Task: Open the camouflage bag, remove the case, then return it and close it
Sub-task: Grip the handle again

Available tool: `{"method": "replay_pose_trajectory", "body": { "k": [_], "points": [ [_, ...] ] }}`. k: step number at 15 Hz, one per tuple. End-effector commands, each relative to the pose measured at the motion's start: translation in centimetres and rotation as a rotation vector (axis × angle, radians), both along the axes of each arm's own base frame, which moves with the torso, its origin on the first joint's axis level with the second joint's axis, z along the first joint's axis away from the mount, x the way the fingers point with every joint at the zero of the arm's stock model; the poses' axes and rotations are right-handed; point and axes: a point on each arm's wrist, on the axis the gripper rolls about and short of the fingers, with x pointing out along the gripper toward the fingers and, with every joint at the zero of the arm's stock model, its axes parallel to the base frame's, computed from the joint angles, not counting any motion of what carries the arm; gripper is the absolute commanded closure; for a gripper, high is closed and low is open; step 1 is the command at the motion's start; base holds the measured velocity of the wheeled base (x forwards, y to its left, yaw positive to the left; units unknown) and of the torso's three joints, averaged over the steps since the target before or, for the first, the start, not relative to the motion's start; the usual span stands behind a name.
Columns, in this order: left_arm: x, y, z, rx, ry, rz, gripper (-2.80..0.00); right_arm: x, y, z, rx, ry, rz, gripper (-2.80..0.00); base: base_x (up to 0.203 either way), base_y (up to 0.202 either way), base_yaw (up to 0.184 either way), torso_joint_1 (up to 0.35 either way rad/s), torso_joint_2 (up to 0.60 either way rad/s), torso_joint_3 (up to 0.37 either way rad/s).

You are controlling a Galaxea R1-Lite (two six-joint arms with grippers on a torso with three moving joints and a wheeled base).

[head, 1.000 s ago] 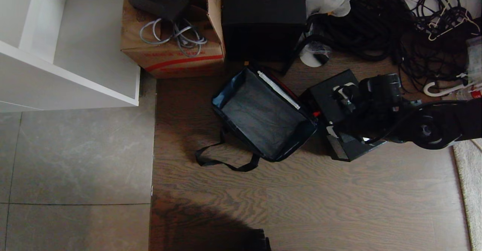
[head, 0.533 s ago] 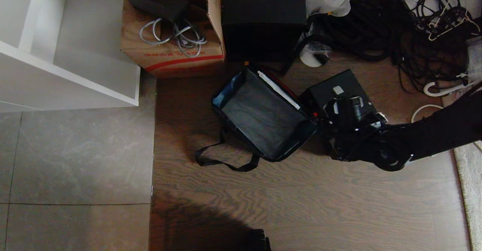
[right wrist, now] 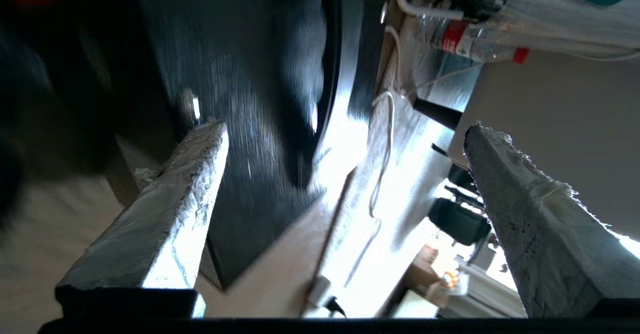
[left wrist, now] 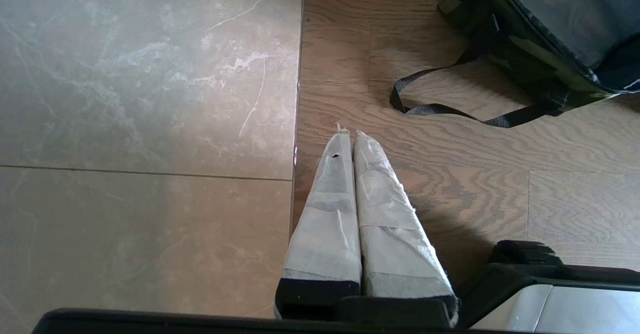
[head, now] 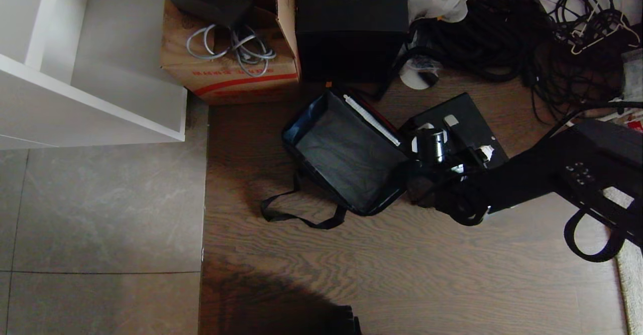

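Note:
The camouflage bag point(head: 351, 159) lies open on the wood floor, its dark lining bare and nothing inside. Its strap point(head: 301, 217) trails toward me. Right of it, the flat black case point(head: 469, 119) rests on the floor. My right gripper point(head: 447, 151) hovers over the case's end nearest the bag. In the right wrist view that gripper point(right wrist: 345, 131) is open wide, the black case point(right wrist: 250, 98) lying by one finger and nothing gripped. My left gripper point(left wrist: 350, 136) stays parked high over the floor, shut and empty, with the bag's corner point(left wrist: 540, 38) beyond it.
A brown cardboard box point(head: 231, 48) and a taller black box point(head: 351, 23) stand just behind the bag. Tangled black cables point(head: 502, 33) fill the back right. A white shelf unit point(head: 100, 74) is at the left, a pale rug edge point(head: 628, 254) at the right.
My right arm has swung left across the case toward the bag, its wrist rolling and its jaws spreading wider. The case, the bag and the left arm have not moved.

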Motion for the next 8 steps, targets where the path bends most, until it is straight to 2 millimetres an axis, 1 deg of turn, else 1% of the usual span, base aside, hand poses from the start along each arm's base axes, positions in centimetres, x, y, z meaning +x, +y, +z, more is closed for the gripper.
{"method": "replay_pose_trajectory", "body": {
  "k": [1, 3, 4, 8],
  "points": [
    [0.1, 0.0, -0.2, 0.0, 0.008, 0.0, 0.0, 0.9, 0.4, 0.3, -0.005, -0.01, -0.002, -2.8, 0.0, 0.0, 0.0, 0.0, 0.0, 0.0],
    [0.1, 0.0, -0.2, 0.0, 0.009, 0.0, 0.0, 1.2, 0.5, 1.0, -0.012, -0.013, -0.001, -2.8, 0.0, 0.0, 0.0, 0.0, 0.0, 0.0],
    [0.1, 0.0, -0.2, 0.0, 0.008, 0.0, 0.0, 1.3, 0.3, 1.1, -0.025, 0.002, -0.002, -2.8, 0.0, 0.0, 0.0, 0.0, 0.0, 0.0],
    [0.1, 0.0, -0.2, 0.0, 0.009, 0.0, 0.0, 2.3, -1.4, 1.0, -0.039, 0.02, -0.039, -2.8, 0.0, 0.0, 0.0, 0.0, 0.0, 0.0]
  ]
}}
